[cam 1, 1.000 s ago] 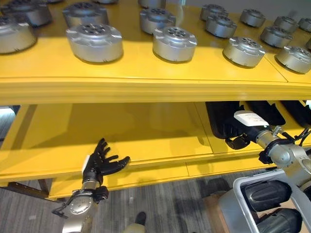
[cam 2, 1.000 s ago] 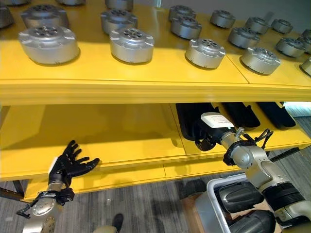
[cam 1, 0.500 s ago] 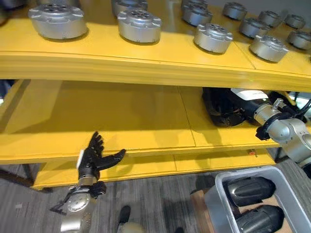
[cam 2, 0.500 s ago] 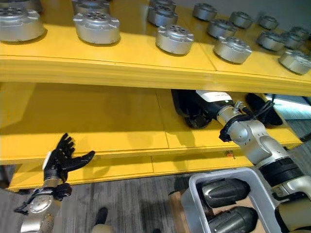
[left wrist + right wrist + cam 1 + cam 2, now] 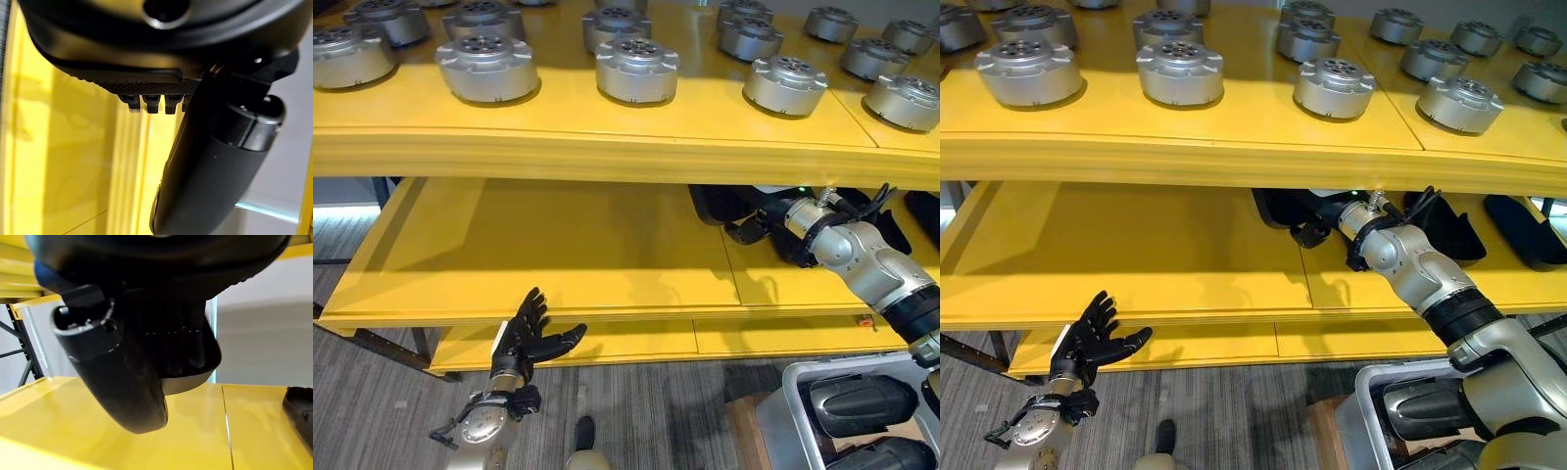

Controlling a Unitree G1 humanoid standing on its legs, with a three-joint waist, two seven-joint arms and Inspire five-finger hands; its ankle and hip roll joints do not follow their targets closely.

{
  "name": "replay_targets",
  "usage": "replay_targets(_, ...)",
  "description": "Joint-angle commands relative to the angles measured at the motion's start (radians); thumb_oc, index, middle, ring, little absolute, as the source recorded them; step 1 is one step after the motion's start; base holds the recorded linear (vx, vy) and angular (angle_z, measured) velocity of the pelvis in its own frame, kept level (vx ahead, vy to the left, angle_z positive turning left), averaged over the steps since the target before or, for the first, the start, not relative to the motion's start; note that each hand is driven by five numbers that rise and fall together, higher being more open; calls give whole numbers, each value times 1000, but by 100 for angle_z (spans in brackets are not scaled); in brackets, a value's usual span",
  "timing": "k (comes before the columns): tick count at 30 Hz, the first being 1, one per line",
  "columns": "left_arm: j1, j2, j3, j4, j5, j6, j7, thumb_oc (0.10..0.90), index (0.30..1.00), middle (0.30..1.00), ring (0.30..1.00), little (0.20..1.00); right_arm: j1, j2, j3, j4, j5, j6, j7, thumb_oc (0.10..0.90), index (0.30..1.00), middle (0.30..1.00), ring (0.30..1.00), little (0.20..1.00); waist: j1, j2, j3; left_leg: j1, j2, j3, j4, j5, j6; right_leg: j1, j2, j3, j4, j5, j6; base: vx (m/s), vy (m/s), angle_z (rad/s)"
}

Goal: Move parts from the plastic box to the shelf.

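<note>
**Black part above the lower shelf**

Left eye view: right hand [image 5: 751,227] holds a black part beneath the upper shelf [image 5: 607,147], above the lower shelf [image 5: 558,255].

Right eye view: left hand [image 5: 1095,340] hangs with fingers spread, well apart.

Right wrist view: fingers [image 5: 181,350] curl over the part's rim.

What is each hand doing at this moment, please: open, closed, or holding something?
Left hand: open, fingers spread, holding nothing.
Right hand: closed, holding a black part above the lower shelf.
</note>
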Motion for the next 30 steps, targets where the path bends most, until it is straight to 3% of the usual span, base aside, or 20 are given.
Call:
replay_targets(1,-58,114,-30,-75,-27,-70,-17,900,1000,1000,1000,1000,-272,-23,9,41,21,27,-69,400,300,300,300,300,65,-28,9,-16,53,-41,166,-172,-36,-123,-153,-4,191,12,44,-208,43,25)
replay_targets(8,-90,138,-36,-96,-53,-92,0,900,1000,1000,1000,1000,-373,-9,58,139,34,34,-75,400,300,300,300,300,81,4,92,-220,30,-94,433,-258,-43,-314,-206,28,451,-61,54,-143,54,27)
replay_targets(17,-109,119,-59,-90,-72,-100,28,900,1000,1000,1000,1000,-421,19,103,262,58,49,-78,400,300,300,300,300,110,17,141,-338,25,-127,634,-352,-31,-434,-225,72,646,-156,31,-36,15,3)
replay_targets(30,-144,120,-89,-99,-87,-107,38,900,1000,1000,1000,1000,-441,77,138,397,42,58,-78,400,300,300,300,300,108,34,172,-393,11,-162,706,-386,-23,-493,-223,106,734,-210,8,0,-9,-1)
